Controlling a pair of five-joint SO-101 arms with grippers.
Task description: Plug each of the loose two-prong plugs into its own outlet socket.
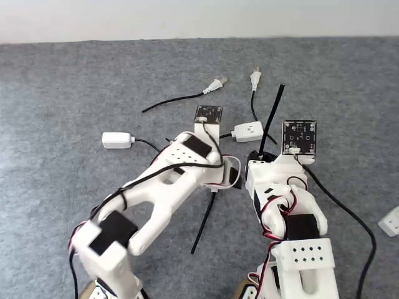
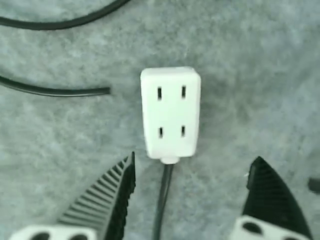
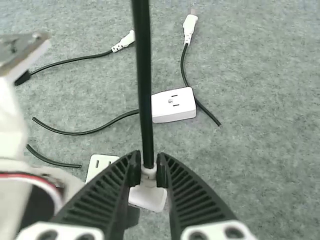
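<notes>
**Held plug to socket block: alignment check**
My right gripper [image 3: 147, 157] is clamped narrow on a black cord [image 3: 142, 75] just above its white plug body [image 3: 148, 196]; the cord stands upright with the plug end down. The white socket block [image 2: 170, 112] lies slots-up just beside that plug, nearer my left gripper [image 2: 194, 160]. That gripper's fingers are spread wide either side of the block's cable [image 2: 165, 200], and the block's long axis runs straight away from them. I judge that a short sideways shift, then a descent, is required.

A robotics lab test set-up: a grey felt-like surface [image 1: 62, 87] against a plain white wall [image 1: 187, 18], white plastic robot arms [image 1: 168, 187] with exposed wiring, and corded white outlet sockets [image 1: 247, 131].
</notes>
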